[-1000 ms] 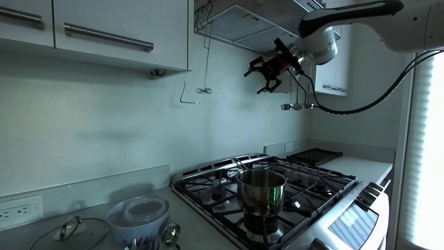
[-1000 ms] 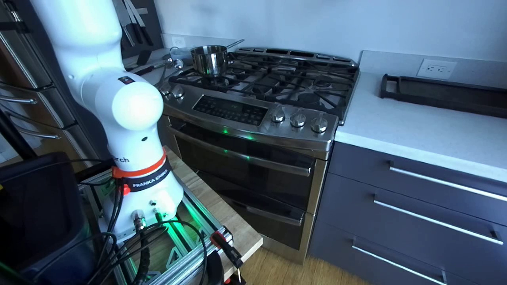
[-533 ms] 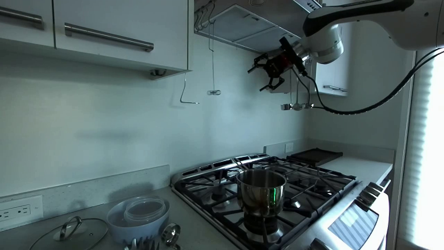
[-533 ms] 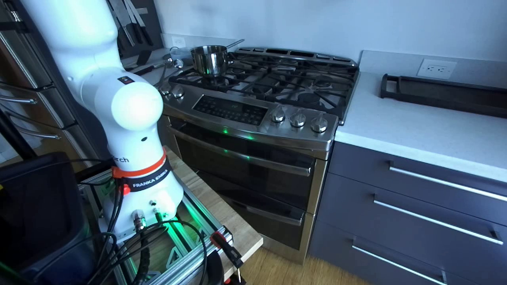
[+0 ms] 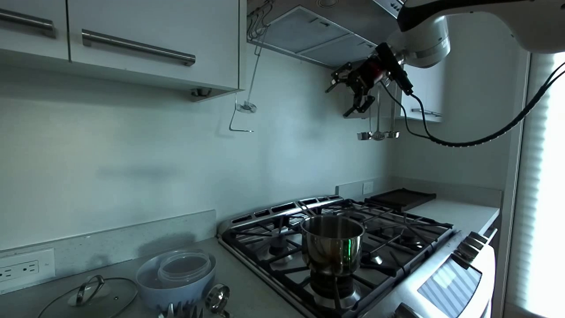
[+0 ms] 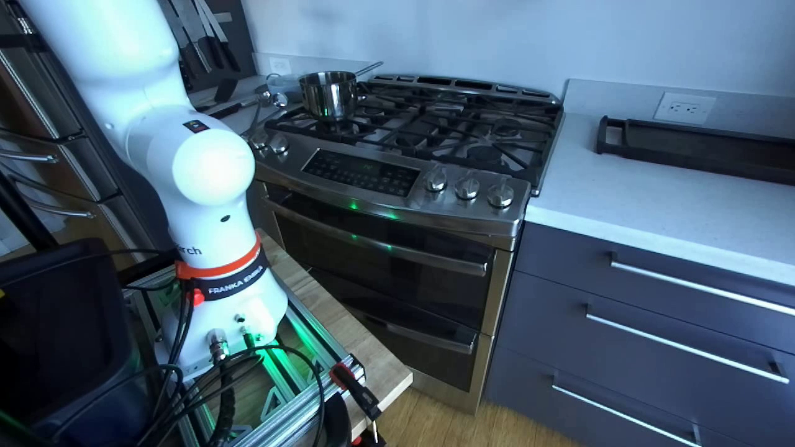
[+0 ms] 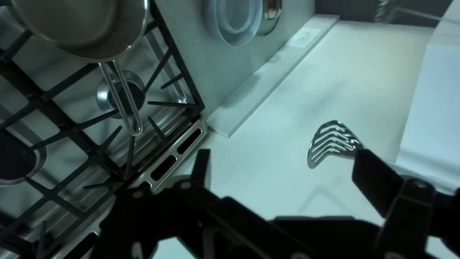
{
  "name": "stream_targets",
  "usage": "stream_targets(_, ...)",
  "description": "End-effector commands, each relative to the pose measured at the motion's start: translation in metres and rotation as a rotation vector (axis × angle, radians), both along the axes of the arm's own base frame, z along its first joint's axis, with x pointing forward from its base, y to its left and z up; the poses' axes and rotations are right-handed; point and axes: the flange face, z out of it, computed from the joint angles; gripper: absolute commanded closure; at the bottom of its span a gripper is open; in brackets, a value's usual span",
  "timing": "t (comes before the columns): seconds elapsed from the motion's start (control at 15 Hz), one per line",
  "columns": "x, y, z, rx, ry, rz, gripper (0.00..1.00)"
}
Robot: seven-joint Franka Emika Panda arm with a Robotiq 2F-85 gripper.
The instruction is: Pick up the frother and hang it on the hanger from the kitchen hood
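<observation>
1. My claw (image 5: 337, 103) is empty: its two fingers (image 7: 373, 180) are spread wide and grip nothing.
2. The frother (image 5: 254, 75), a long, thin metal stick, appears to hang by its top from one of the hooks (image 5: 256, 26) under the kitchen hood (image 5: 326, 35).
3. In an exterior view it lies left of my claw, ahead of the fingers and well apart, with pale wall (image 5: 291, 97) showing between.
4. Its long axis runs nearly up and down but tilted, the lower end farther left than the top.
5. In the wrist view a slotted head (image 7: 332, 142), which I take for its lower end, shows beyond my fingers, nearer the one at right, which hides part of the shaft.
6. I judge the hanging done or nearly so; backing directly away seems safest, since a sideways sweep could knock the stick loose.
</observation>
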Motion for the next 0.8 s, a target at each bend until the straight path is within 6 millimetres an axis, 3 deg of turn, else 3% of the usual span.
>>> stream_targets(0.0,-0.015,-0.009,-0.01,-0.121,-0.093,0.131,0.0)
stream_targets(0.47,-0.027,-0.02,-0.01,-0.174,-0.449,0.327,0.0)
stream_targets(0.73,-0.048,-0.03,0.001,-0.222,-0.659,0.385,0.0)
